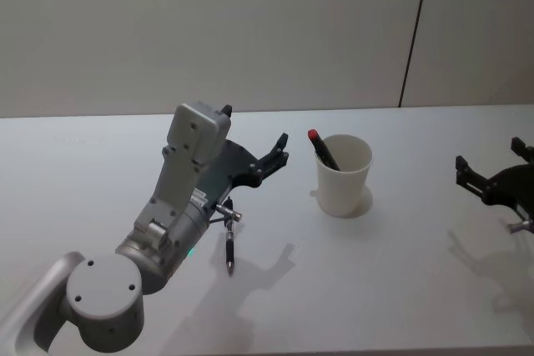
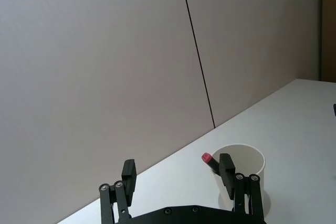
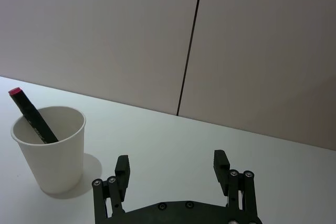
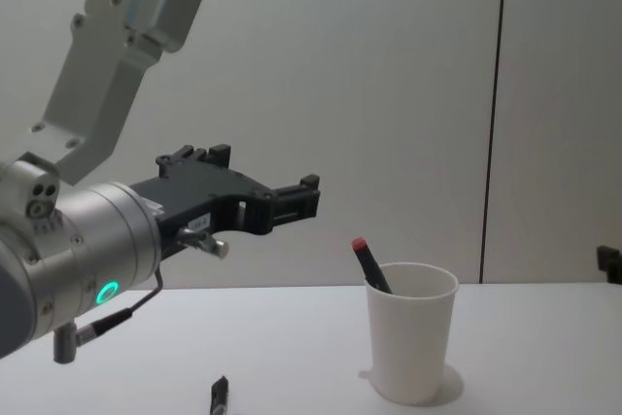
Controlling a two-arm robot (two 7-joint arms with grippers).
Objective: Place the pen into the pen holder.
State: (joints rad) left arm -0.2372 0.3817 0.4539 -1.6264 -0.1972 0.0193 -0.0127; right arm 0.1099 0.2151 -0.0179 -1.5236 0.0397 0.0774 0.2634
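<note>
We are looking at the pen holder (image 1: 344, 183), a white paper cup that is standing up on the counter (image 1: 400, 289). It is holding 1 thing: the red-topped pen (image 1: 324, 152). That pen is leaning on the rim on the side facing the left end effector (image 1: 280, 149), and its red top is sticking out above the rim. Nothing else is showing inside the cup.

A black pen (image 1: 230, 254) is lying flat on the counter, left of the pen holder and closer to the robot, well apart from it.

The left end effector is hanging in the air to the left of the pen holder, higher than its rim. Its fingers are spread wide and are holding nothing. The right end effector (image 1: 489, 154) is hanging well to the right of the pen holder, also wide and holding nothing.

We are guessing the black pen is light, thin, stiff and smooth, so it may be rolling or slipping when touched. Pinching it across the middle is looking best. The paper cup is light too, so a bump may be tipping it over.
</note>
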